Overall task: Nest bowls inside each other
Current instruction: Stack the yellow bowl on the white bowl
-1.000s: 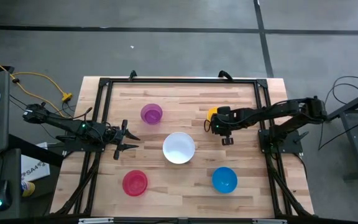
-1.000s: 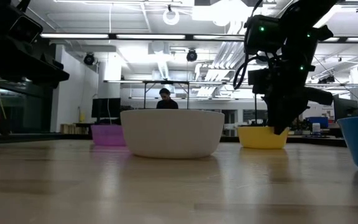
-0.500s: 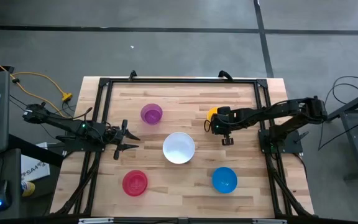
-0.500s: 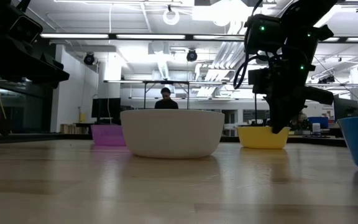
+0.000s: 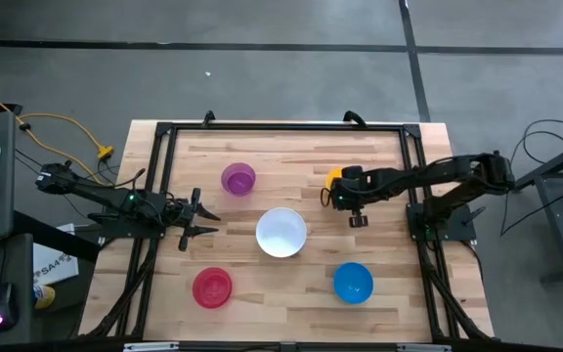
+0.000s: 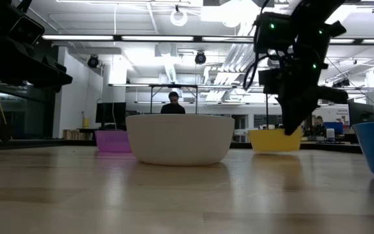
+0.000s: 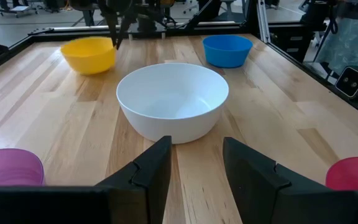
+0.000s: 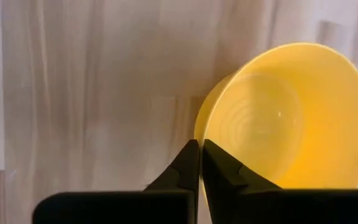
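Five bowls are spread over the wooden table (image 5: 291, 147): purple (image 5: 238, 179), white (image 5: 281, 233) in the middle, red-pink (image 5: 212, 287), blue (image 5: 353, 283) and yellow (image 5: 331, 178) toward the back, just right of centre. My right gripper (image 8: 199, 146) points steeply down over the yellow bowl (image 8: 291, 118) and is shut on it. My left gripper (image 5: 213, 224) waits open at the table's left side, level and aimed at the white bowl (image 7: 173, 99), touching nothing. My right gripper pinches the yellow bowl's rim (image 8: 197, 132) on the side toward the table's front edge, one finger (image 8: 188, 163) outside the wall and the other inside. The fingers come steeply from above. The bowl sits tilted in the hold (image 6: 274, 140); whether its base still touches the table I cannot tell.
A black frame (image 5: 281, 126) runs around the table's edges. Open wood lies between the bowls. Beyond the table, the low view shows a person (image 6: 173, 103) far back in the room.
My right gripper has shut on the yellow bowl's rim while staying over it. In the low view the yellow bowl now sits slightly higher than before. The left arm and the other bowls have kept still.
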{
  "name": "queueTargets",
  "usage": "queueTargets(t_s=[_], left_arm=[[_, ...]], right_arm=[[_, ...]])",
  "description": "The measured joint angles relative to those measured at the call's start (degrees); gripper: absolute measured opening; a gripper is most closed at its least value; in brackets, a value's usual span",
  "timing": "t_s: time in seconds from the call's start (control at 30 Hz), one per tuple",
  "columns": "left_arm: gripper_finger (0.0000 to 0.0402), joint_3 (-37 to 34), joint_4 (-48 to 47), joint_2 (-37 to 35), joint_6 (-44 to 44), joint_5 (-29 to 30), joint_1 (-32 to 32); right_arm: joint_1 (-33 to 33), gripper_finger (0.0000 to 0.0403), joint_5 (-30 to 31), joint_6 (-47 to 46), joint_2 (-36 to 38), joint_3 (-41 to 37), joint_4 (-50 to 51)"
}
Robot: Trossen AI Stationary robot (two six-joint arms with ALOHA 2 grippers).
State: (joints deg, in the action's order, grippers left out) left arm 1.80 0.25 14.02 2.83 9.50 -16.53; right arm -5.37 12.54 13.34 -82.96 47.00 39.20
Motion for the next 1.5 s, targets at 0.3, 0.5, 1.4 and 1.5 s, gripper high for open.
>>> queueTargets(t_s=[0.3, 0.5, 1.4, 1.5], left_arm=[[0.0145, 0.0, 0.01, -0.02, 0.0, 0.0, 0.0], [0.0145, 0.01, 0.02, -0.02, 0.01, 0.0, 0.0], [0.0145, 0.01, 0.02, -0.02, 0.01, 0.0, 0.01], [0.0145, 0.01, 0.02, -0.02, 0.0, 0.0, 0.02]], right_arm=[[2.77, 0.0003, 0.61, -1.62, 0.0, 7.7, 6.78], [6.4, 0.0003, 0.52, -4.56, 0.01, 10.83, 7.81], [17.78, 0.0003, -0.98, -7.5, -20.1, 39.2, 15.23], [18.42, 0.0003, -1.82, -7.54, -21.88, 40.85, 15.41]])
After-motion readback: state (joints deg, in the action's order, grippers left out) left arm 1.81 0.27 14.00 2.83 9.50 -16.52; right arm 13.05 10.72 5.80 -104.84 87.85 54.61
